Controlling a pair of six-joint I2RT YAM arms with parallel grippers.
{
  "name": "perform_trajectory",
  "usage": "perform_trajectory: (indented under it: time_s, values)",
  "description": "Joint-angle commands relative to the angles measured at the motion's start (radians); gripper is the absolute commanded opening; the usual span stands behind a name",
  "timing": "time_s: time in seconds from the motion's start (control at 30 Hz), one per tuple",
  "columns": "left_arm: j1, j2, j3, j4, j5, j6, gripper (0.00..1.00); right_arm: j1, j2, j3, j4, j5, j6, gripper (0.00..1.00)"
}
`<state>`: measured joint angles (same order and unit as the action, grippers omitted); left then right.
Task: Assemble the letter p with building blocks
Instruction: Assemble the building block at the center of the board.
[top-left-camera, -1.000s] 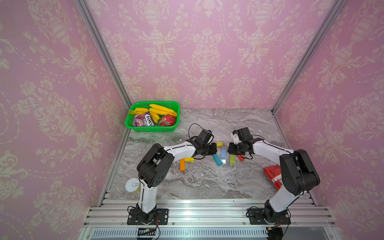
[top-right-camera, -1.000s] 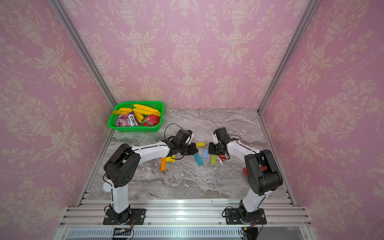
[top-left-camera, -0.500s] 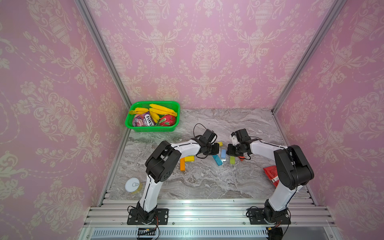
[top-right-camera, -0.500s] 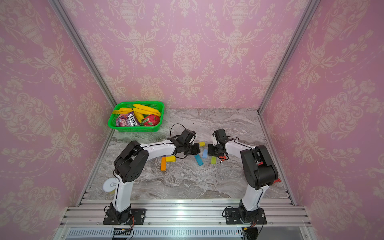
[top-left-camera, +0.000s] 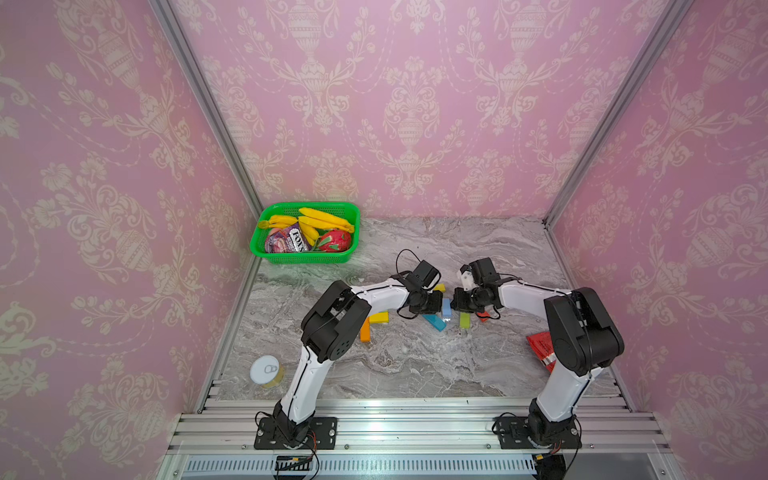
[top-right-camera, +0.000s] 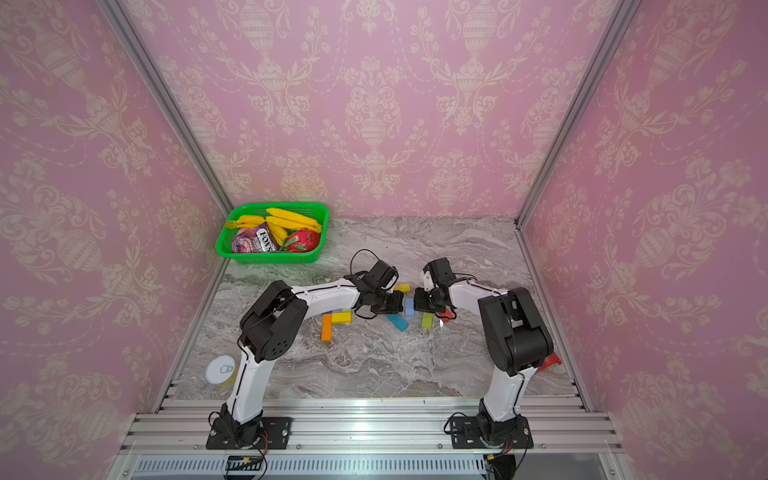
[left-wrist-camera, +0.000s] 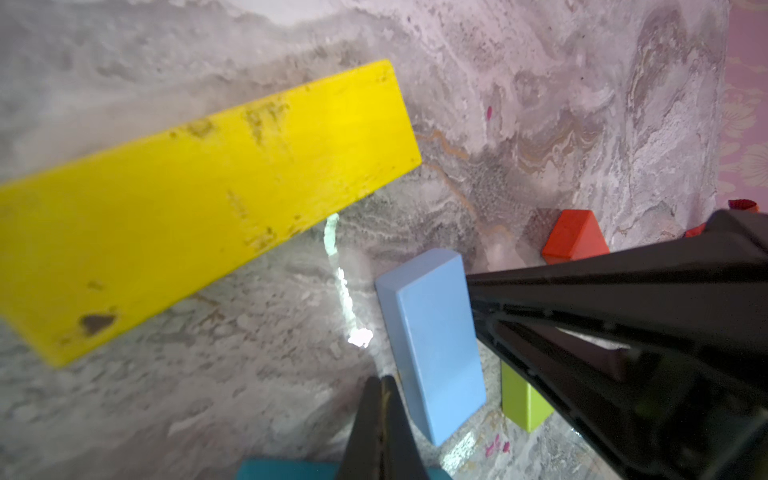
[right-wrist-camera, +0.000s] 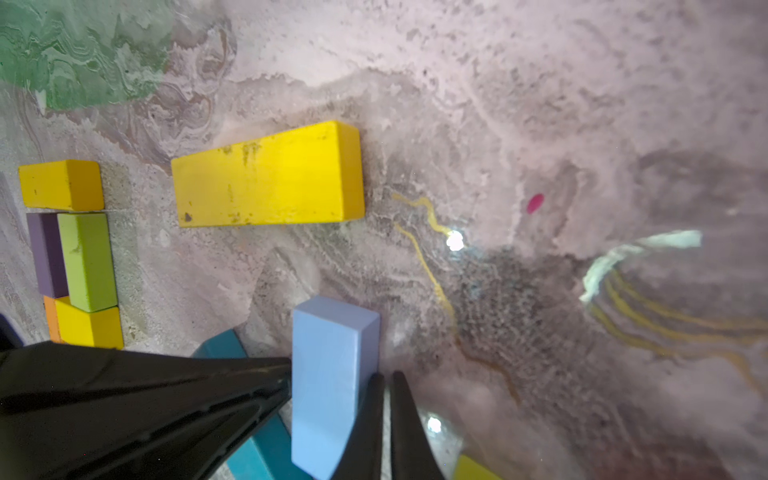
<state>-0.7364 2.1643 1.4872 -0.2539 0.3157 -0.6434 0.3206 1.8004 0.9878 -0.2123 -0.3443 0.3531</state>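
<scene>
Though both arms reach in among the building blocks (top-left-camera: 379, 318), I can make out no letter on the counter (top-left-camera: 395, 365) in a top view. The left pincer (top-left-camera: 437, 301) and the right pincer (top-left-camera: 455, 300) are each pressed together and empty. They flank the light blue block (top-left-camera: 446, 306), with teal, lime, yellow and orange pieces loose around it. From the left wrist, the right pincer's tip touches one side of that block, the left's tips sit just beside the other, and a long yellow block (left-wrist-camera: 199, 199) lies apart. From the right wrist, a small cluster (right-wrist-camera: 87, 262) of yellow, purple, lime and orange pieces lies touching, possibly the letter. I'd judge most of the P is already built.
</scene>
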Motion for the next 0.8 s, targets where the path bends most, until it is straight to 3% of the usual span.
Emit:
perform_trajectory:
  time_s: [0.0, 0.77]
  values:
    - [-0.006, 0.026, 0.032, -0.044, -0.030, 0.026, 0.00, -0.005, 0.041, 0.021, -0.005, -0.010, 0.023, 0.10]
    - [-0.002, 0.087, 0.140, -0.106, -0.044, 0.024, 0.00, -0.026, 0.110, 0.070, -0.020, -0.030, 0.024, 0.10]
